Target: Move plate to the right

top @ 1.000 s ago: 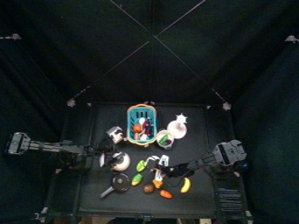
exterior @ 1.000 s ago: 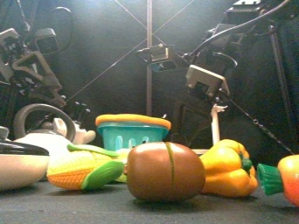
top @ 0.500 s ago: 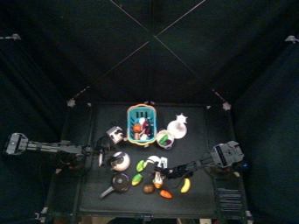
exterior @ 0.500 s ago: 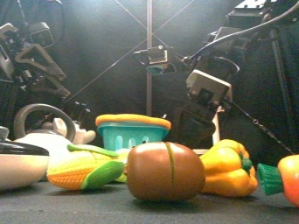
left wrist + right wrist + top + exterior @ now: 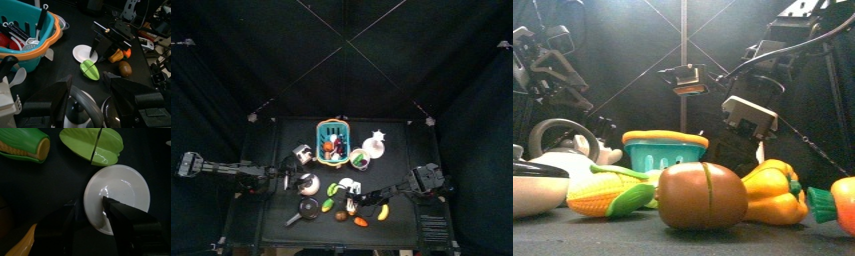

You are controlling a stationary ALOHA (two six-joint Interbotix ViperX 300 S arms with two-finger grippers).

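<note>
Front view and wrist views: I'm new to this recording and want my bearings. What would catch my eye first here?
In the front view a row of toy food fills the foreground: corn, a brown piece, a yellow pepper, with the teal basket behind. The right wrist view shows the right gripper, jaws open, astride the near rim of the white plate, beside the green toy piece.
</note>
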